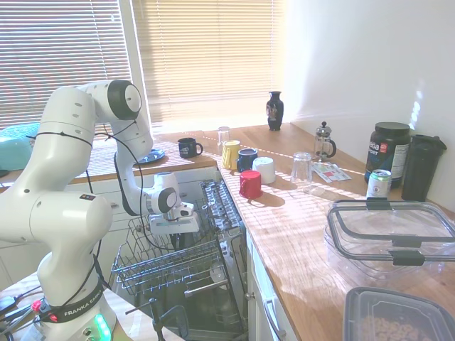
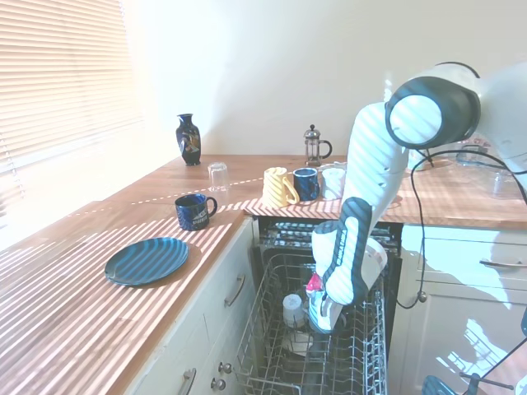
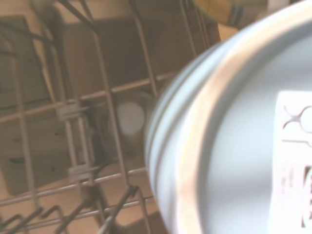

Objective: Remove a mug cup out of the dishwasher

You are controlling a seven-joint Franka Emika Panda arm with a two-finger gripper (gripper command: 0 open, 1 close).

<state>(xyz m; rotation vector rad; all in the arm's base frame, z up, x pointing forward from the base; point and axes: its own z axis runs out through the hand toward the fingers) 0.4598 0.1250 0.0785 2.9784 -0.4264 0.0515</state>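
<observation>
The second exterior view shows the arm reaching down into the dishwasher (image 2: 329, 362), with the gripper (image 2: 317, 317) low inside the wire rack (image 2: 272, 329). Just beside the gripper, in the rack, stands another cup (image 2: 293, 309), pale round end up. In this view the jaws are hidden behind the wrist, so it cannot be told how far apart they stand or whether they hold anything. The first exterior view shows the gripper (image 1: 173, 231) from the opposite side, over the pulled-out rack (image 1: 163, 266); the jaws are again not readable. The wrist view is blurred: it shows the rack wires (image 3: 112, 122), a small pale disc (image 3: 130, 118) below them, and a large pale rounded surface (image 3: 234, 146) filling the near side, probably the end of the mug held in the gripper, seen from close by. Only the first exterior view shows the red mug (image 1: 250, 184), white mug (image 1: 264, 170) and clear glass (image 1: 302, 168) on the tabletop (image 1: 298, 234). Only the second shows the blue plate (image 2: 146, 261) clearly.
</observation>
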